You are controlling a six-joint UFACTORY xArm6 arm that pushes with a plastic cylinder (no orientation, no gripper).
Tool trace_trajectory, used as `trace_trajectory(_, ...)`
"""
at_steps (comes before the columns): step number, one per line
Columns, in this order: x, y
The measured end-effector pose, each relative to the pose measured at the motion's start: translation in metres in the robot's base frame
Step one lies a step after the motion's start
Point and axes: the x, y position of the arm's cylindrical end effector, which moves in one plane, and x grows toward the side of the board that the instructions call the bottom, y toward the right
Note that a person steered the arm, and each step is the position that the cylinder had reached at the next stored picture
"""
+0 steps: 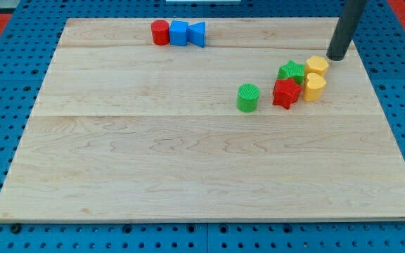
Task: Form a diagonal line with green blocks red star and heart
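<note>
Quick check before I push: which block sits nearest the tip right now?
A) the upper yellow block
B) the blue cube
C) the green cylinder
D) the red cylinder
A: my tip stands at the view's upper right, just right of the upper yellow block, while the green cylinder lies farther left and the red cylinder and blue cube sit far off at the view's top.

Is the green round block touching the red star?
Apart. The camera view shows a strip of bare wood between the green round block and the red star; the star sits to the view's right.
</note>
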Motion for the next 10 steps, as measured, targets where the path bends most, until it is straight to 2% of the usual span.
trace_trajectory(1, 0.024, -0.005)
trace_trajectory(2, 0.024, -0.013)
trace_trajectory(3, 0.023, -0.080)
trace_trajectory(4, 0.014, -0.078)
trace_trajectory(6, 0.006, -0.170)
trace_trajectory(7, 0.052, -0.157)
trace_trajectory(8, 0.063, -0.210)
trace_trajectory(9, 0.087, -0.166)
trace_trajectory(10, 0.119, -0.168)
